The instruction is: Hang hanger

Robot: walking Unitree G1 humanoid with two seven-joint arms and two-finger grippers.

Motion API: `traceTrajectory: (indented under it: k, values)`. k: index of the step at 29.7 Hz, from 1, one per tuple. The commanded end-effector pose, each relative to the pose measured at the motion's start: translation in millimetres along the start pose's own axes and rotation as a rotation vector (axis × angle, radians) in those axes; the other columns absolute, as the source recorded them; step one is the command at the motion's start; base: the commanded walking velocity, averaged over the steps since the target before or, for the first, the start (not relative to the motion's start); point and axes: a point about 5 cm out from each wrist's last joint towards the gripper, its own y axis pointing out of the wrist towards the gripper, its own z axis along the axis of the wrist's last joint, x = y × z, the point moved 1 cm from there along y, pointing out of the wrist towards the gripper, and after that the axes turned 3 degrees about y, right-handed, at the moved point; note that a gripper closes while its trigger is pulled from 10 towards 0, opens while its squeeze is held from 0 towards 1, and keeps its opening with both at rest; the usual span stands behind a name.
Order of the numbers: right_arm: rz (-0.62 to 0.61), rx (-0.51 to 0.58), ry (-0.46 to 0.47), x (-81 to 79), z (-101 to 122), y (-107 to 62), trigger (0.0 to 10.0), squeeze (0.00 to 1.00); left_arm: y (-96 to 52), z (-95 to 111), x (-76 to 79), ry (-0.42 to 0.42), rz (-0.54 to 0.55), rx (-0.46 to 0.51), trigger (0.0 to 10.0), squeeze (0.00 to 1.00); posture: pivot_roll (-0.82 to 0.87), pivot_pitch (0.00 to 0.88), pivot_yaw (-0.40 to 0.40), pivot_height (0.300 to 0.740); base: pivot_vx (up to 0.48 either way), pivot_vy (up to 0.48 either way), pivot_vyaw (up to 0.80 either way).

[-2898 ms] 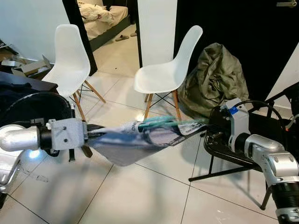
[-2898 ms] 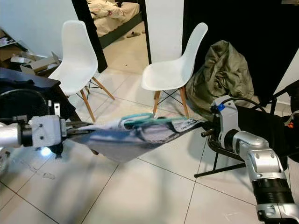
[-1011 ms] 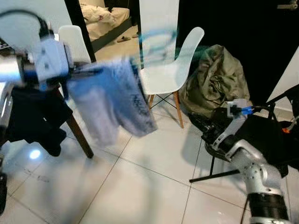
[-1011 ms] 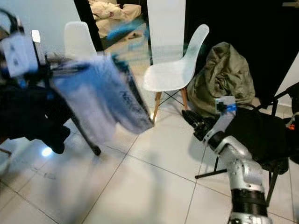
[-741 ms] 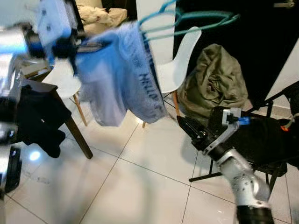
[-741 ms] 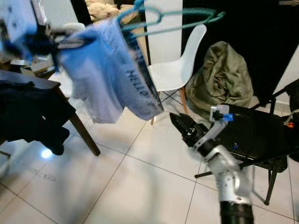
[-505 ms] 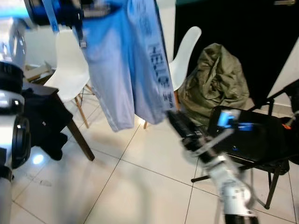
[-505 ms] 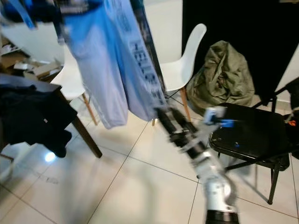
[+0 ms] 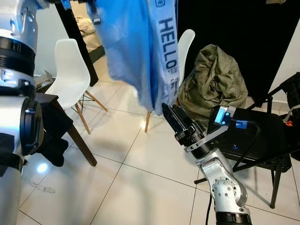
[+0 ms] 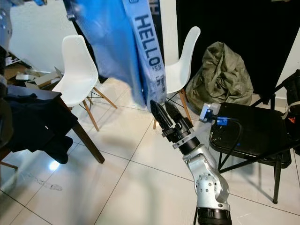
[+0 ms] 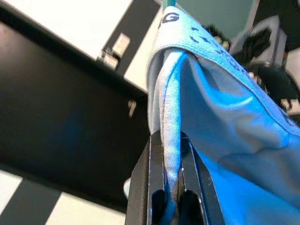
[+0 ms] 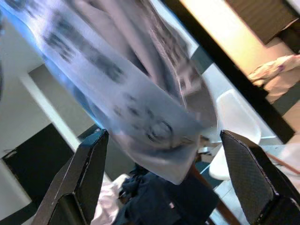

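Note:
A light blue garment (image 9: pixel 136 51) printed with "HELLO" hangs from above the frame's top edge down to chair height. My left gripper (image 11: pixel 171 139) is raised high and shut on a fold of the cloth near the collar, where a sliver of teal hanger (image 11: pixel 167 2) shows. My right gripper (image 10: pixel 160 106) points upward just under the garment's lower hem, fingers (image 12: pixel 89 178) spread open, with nothing between them. In the right wrist view the hem (image 12: pixel 154 126) hangs ahead of the open fingers, apart from them.
Two white chairs (image 9: pixel 70 70) (image 10: pixel 180 61) stand behind the garment. An olive bag (image 9: pixel 215 79) slumps against a dark wall. A black folding chair (image 9: pixel 262 140) is at my right, and a dark table (image 10: pixel 33 110) draped with black clothes at my left. Tiled floor lies in front.
The garment, once stretched level between both grippers, has been swung up high by my left arm. My right gripper let go of it, then rose open under the hem.

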Motion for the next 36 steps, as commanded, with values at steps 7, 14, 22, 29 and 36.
traceTrajectory:
  k: [7, 14, 22, 29, 36]
  values:
    - [-0.020, 0.029, -0.029, -0.3, 0, 8.1, 10.0, 0.00, 6.4, 14, -6.9, -0.006, -0.007, 0.085, 10.0, 0.00, 0.01, 0.029, 0.162, 0.740, 0.000, 0.000, 0.00]
    - [-0.024, 0.086, -0.023, 1.1, 6, 13.2, 0.0, 0.00, 10.2, 14, -2.5, -0.019, -0.038, 0.114, 10.0, 0.00, 0.01, 0.018, 0.167, 0.740, 0.000, 0.000, 0.00]
    - [-0.061, 0.181, -0.023, 9.2, 26, 9.1, 0.0, 0.00, 0.6, 0, 1.7, -0.068, -0.023, 0.085, 10.0, 0.00, 0.00, 0.014, 0.169, 0.740, 0.000, 0.000, 0.00]
    - [-0.051, 0.188, -0.024, 8.7, 26, 7.8, 0.0, 0.00, -14.8, -14, 2.0, -0.087, 0.033, 0.033, 10.0, 0.00, 0.00, 0.017, 0.168, 0.740, 0.000, 0.000, 0.00]
    - [-0.044, 0.206, -0.029, 8.9, 32, 5.3, 0.0, 0.00, -32.4, -32, 8.0, -0.135, 0.086, -0.025, 10.0, 0.00, 0.00, 0.019, 0.165, 0.740, 0.000, 0.000, 0.00]
